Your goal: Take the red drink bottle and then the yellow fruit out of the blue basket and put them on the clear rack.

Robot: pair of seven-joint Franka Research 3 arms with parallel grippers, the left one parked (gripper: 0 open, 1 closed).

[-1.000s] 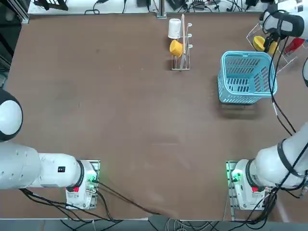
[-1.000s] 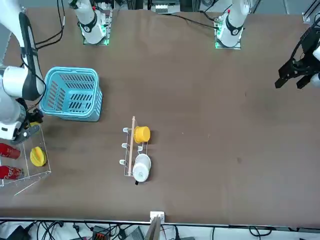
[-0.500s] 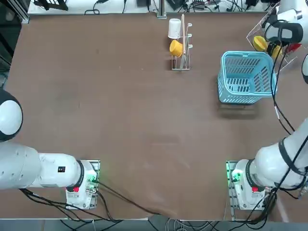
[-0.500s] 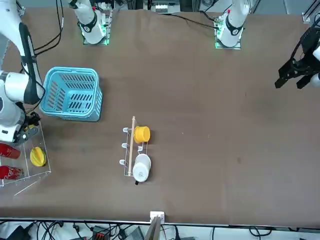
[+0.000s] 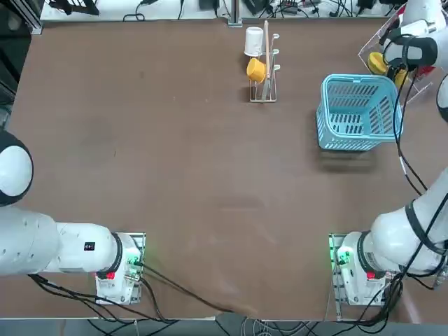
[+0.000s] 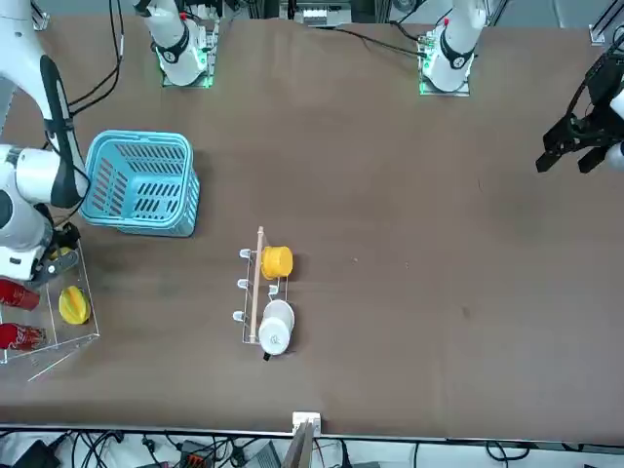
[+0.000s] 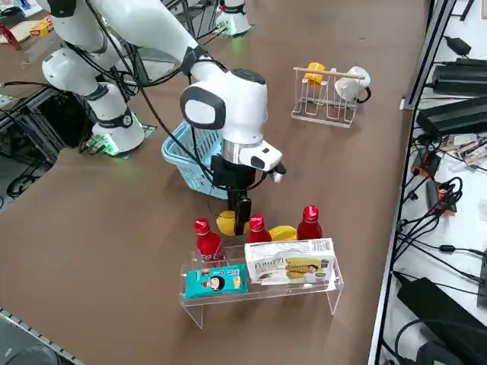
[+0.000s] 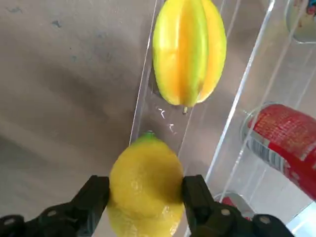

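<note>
My right gripper [image 8: 145, 192] is shut on the yellow fruit [image 8: 144, 185], a lemon, with one finger on each side of it. It holds the fruit low at the open edge of the clear rack [image 7: 259, 295], just outside the blue basket [image 7: 185, 154]. In the side view the gripper [image 7: 237, 225] hangs between the red drink bottles [image 7: 256, 228], which stand upright on the rack's lower level. Seen from overhead, the gripper [image 5: 399, 68] is beyond the basket [image 5: 358, 82], and nothing lies in the basket. From the front, the gripper [image 6: 57, 261] is at the rack [image 6: 54, 341].
A yellow-green star fruit [image 8: 190, 49] lies on the rack just past the lemon. A teal packet [image 7: 215, 280] and a cracker box [image 7: 289, 262] sit on the rack's top shelf. A wooden cup stand [image 5: 264, 63] with a yellow and a white cup stands mid-table at the far edge.
The right wrist has shifted a little lower and closer to the rack with the lemon still held. The basket, bottles and star fruit have not moved.
</note>
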